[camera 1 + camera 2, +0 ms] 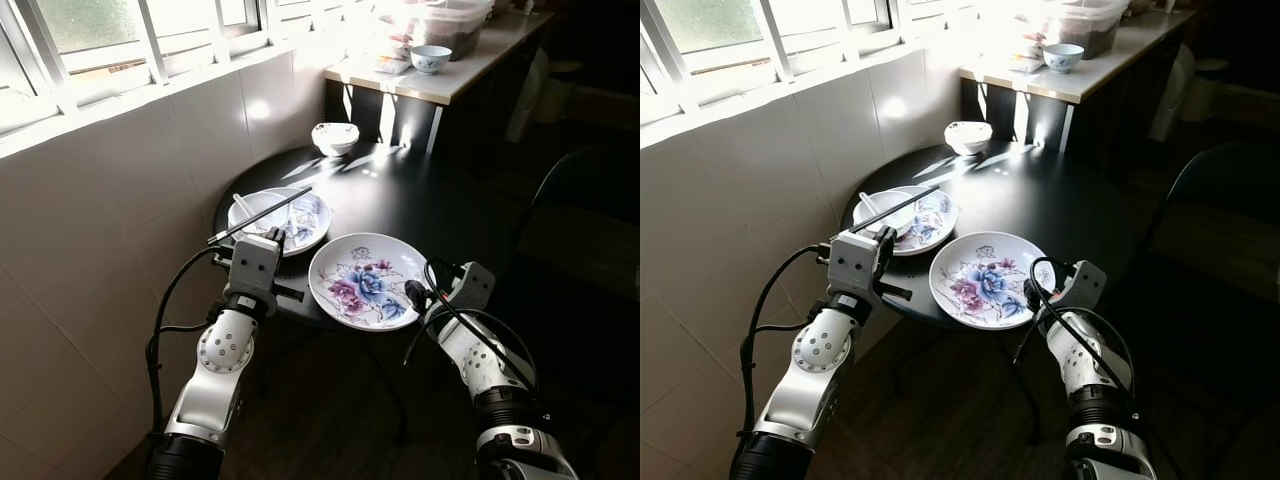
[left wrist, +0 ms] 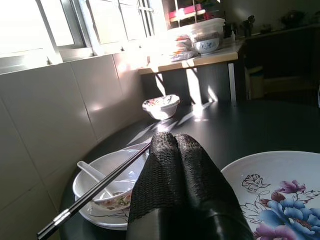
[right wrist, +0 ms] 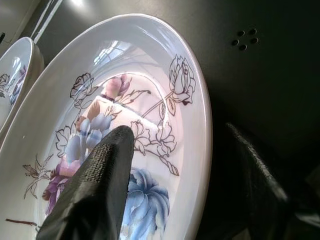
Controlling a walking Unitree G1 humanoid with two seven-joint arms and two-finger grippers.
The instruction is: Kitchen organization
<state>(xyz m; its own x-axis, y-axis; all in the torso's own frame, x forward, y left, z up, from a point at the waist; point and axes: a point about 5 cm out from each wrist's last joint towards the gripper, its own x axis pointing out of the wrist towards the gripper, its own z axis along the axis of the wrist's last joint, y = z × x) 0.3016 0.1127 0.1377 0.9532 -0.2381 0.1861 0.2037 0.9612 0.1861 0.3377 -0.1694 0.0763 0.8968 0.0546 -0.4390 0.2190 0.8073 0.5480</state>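
Black round table (image 1: 430, 200) by tiled wall, under window. Light counter (image 1: 470, 65) beyond it w/ blue-white bowl (image 1: 431, 58) on top. On table: big floral plate (image 1: 365, 280) at near edge; 2nd plate (image 1: 300, 222) to its left carrying a white bowl (image 1: 255, 210) w/ spoon (image 2: 92, 175), chopsticks (image 1: 262, 214) lying across. Small bowl (image 1: 335, 138) at far edge. Right gripper (image 1: 425, 296) spread open, straddling floral plate's rim, one finger (image 3: 97, 185) over the inside. Left gripper (image 2: 175, 160) fingers pressed together, holding nothing, just beside chopsticks.
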